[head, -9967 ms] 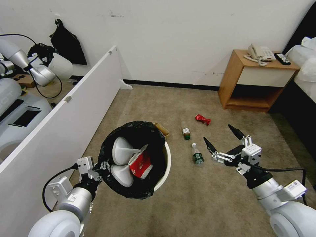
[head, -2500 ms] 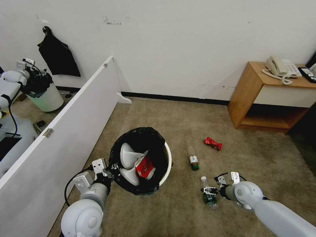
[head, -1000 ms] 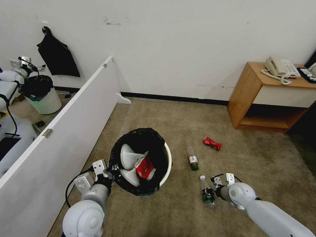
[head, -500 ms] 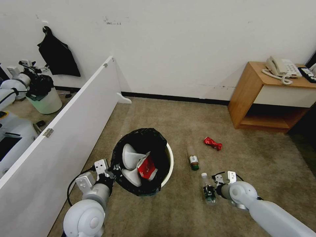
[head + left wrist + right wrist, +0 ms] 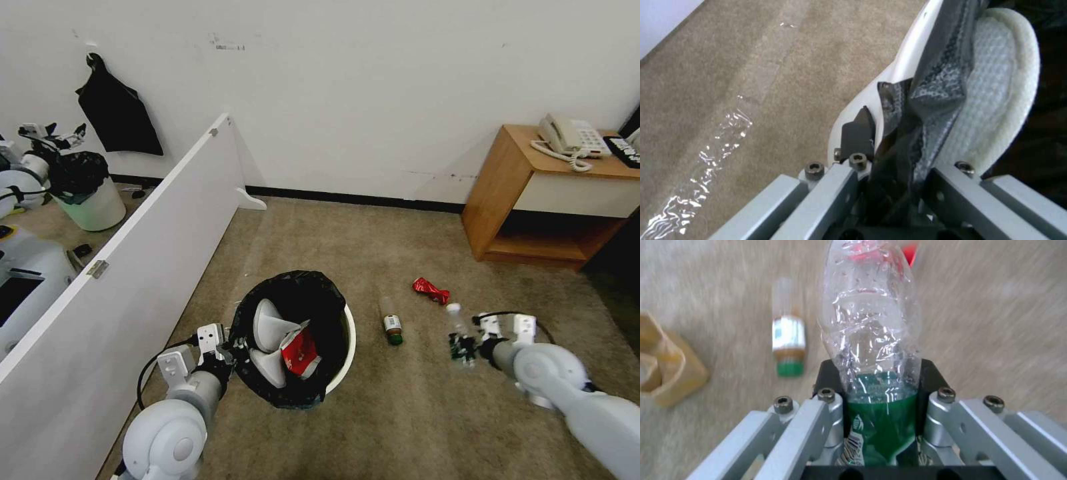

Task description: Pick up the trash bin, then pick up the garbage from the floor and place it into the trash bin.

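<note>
The trash bin (image 5: pixel 348 339), white with a black liner, hangs at the lower centre, and my left gripper (image 5: pixel 223 348) is shut on its left rim. In the left wrist view the fingers (image 5: pixel 857 133) clamp the liner and the trash bin's white wall (image 5: pixel 907 63). Two white slippers (image 5: pixel 268 325) and a red-white snack packet (image 5: pixel 300 351) lie inside. To its right, my right gripper (image 5: pixel 469 348) is shut on a clear green-labelled bottle (image 5: pixel 457 325), held above the carpet; the same bottle (image 5: pixel 871 323) sticks out past that gripper (image 5: pixel 876 386). A second bottle (image 5: pixel 390 321) and a crushed red wrapper (image 5: pixel 430 291) lie on the floor.
A white partition board (image 5: pixel 133 253) runs along the left. Behind it stand another robot and a pale green bin (image 5: pixel 90 203). A wooden nightstand (image 5: pixel 527 200) with a phone (image 5: pixel 567 137) stands at the far right. A tan paper bag (image 5: pixel 666 373) lies near the floor bottle (image 5: pixel 789 340).
My right gripper, open ten seconds ago, came down and shut on the nearer bottle. In the last half second it lifted the bottle and swung it right. The bin has drifted slightly right.
</note>
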